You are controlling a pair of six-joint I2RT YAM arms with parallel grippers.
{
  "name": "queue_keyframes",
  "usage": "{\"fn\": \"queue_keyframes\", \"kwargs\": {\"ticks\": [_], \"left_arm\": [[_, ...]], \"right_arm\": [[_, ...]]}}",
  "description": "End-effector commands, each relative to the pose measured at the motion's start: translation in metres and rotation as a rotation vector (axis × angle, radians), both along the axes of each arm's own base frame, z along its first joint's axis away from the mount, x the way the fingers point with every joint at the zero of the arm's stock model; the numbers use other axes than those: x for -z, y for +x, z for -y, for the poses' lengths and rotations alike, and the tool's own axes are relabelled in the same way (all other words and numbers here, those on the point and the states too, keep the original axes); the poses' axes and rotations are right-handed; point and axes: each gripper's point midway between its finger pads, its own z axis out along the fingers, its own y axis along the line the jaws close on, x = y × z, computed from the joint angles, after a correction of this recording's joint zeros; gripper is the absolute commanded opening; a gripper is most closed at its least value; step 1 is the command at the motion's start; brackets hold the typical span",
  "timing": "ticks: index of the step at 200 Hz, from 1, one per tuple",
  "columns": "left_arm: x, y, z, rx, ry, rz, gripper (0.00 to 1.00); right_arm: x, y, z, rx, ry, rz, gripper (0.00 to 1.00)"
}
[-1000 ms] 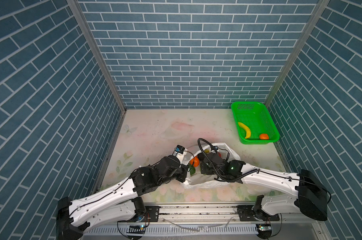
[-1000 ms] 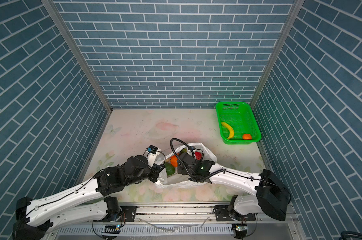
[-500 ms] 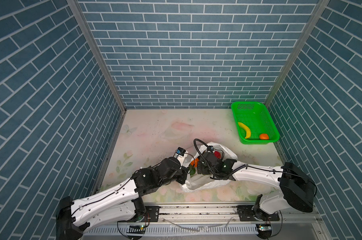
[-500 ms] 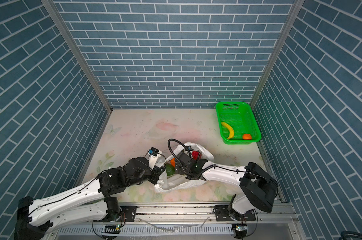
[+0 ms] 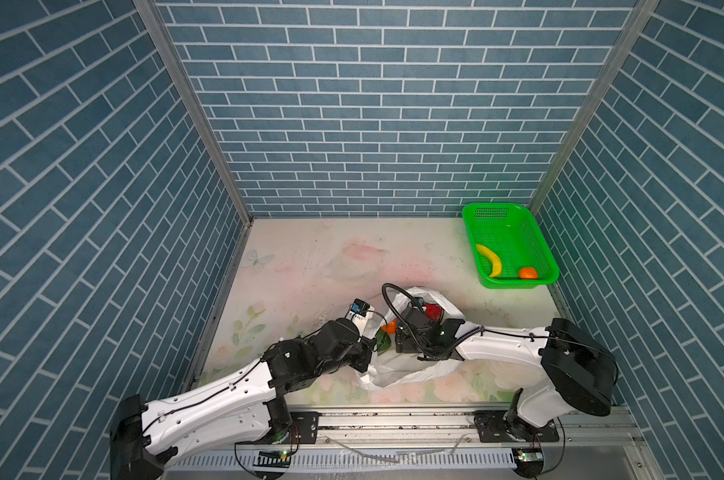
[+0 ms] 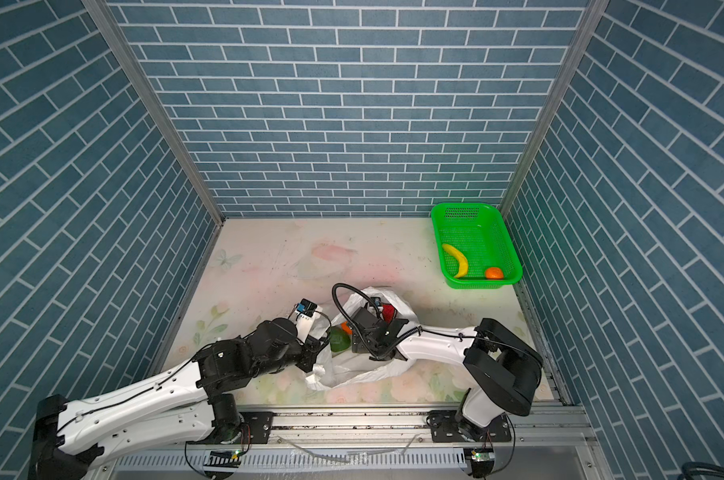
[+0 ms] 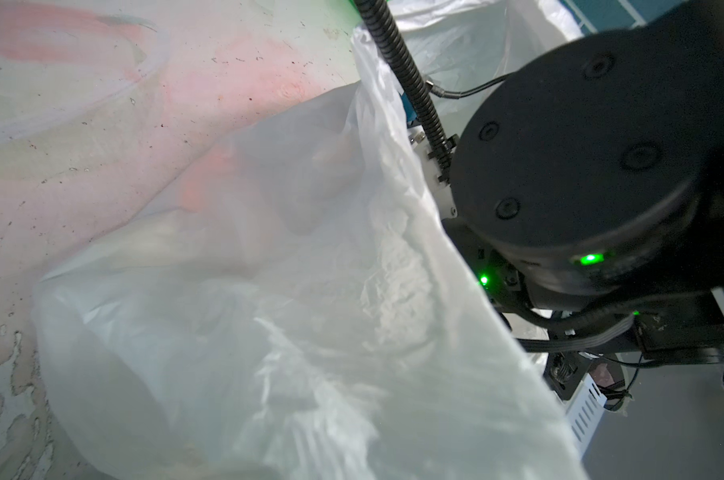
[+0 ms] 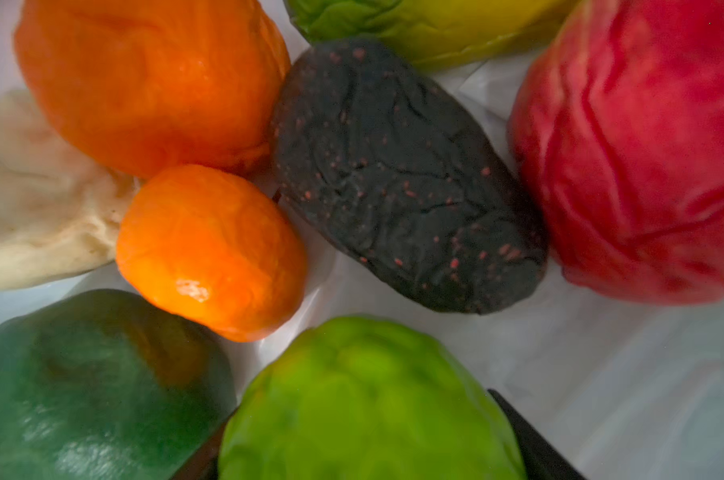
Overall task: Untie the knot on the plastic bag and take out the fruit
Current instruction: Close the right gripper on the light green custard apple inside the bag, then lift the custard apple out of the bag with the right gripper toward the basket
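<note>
plastic bag (image 7: 310, 311) veiling fruit (image 7: 196, 193), probably, basket (image 5: 493, 213) apart

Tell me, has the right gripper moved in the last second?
Yes. In both top views the right gripper has moved down while inside the plastic bag.

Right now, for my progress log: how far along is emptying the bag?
Done: the plastic bag is open, and a banana and a tangerine lie in the green basket. In hand: the left end effector pinches the bag's edge; the right end effector straddles a lime-green fruit inside, grip unclear. Remaining: that and at least six more fruits.
</note>
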Motion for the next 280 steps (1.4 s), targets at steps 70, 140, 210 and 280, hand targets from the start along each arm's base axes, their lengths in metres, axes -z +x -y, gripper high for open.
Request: {"fn": "queue_keyframes", "kwargs": {"ticks": [70,140,210,280], "left_arm": [[-0.018,0.010,-0.002,-0.038,-0.029,0.080,0.00],[-0.020,0.017,-0.007,-0.061,0.024,0.138,0.00],[-0.018,0.018,-0.009,-0.074,0.014,0.145,0.00],[-0.004,0.012,-0.002,-0.038,0.004,0.107,0.00]], "right_arm": [[-0.019,-0.025,-0.001,-0.096,0.110,-0.002,0.55],[-0.049,-0.035,-0.018,-0.212,0.198,0.024,0.42],[-0.090,-0.043,-0.012,-0.263,0.162,0.076,0.41],[-0.136,-0.042,-0.003,-0.250,0.178,0.156,0.39]]}}
